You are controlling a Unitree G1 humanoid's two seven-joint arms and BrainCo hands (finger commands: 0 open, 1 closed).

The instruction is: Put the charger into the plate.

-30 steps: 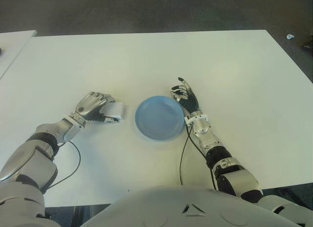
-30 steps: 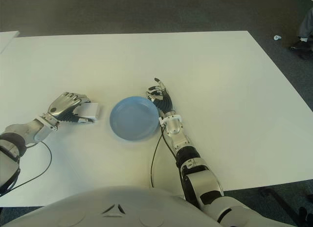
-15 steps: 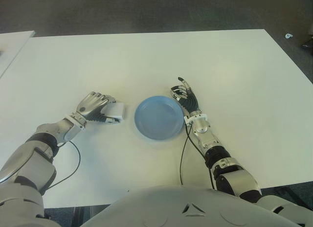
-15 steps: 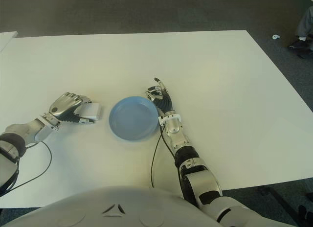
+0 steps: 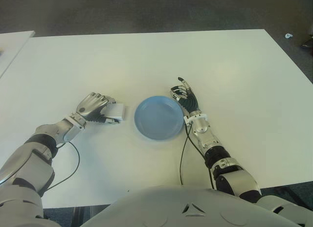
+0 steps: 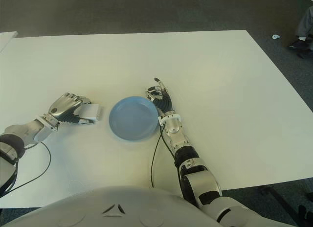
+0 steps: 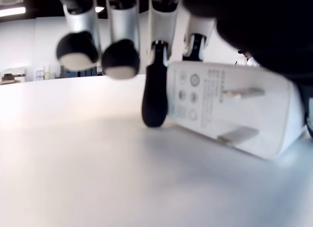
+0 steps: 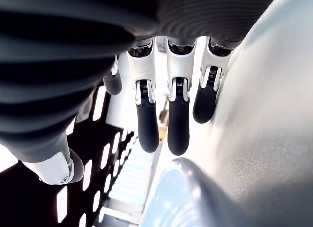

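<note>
Small white rectangular plastic charger (image 5: 116,111) flat on white table (image 5: 146,60), just left of round light-blue plate (image 5: 159,117), not in it yet. Left hand (image 5: 94,105) curled over charger's left end; in left wrist view, fingertips (image 7: 154,102) down at table beside charger (image 7: 230,109), one dark tip touching its edge, metal prongs facing camera. Looks like partial wrap, not a closed lift grip; charger apparently bearing on table. Right hand (image 5: 187,100) just beside plate's right rim, fingers loosely extended, holding nothing.

Step in hand, by judgement: securing grasp before carrying. To do well: close thumb and fingers across charger's opposite faces, away from prongs; confirm firm pinch before lifting. Lift clear of table enough to pass over plate rim, move right toward plate centre, lower, then release. Risk: smooth casing slipping out of shallow grip, or sliding charger bumping plate and shifting it. Right hand placed well for steadying plate if needed.
</note>
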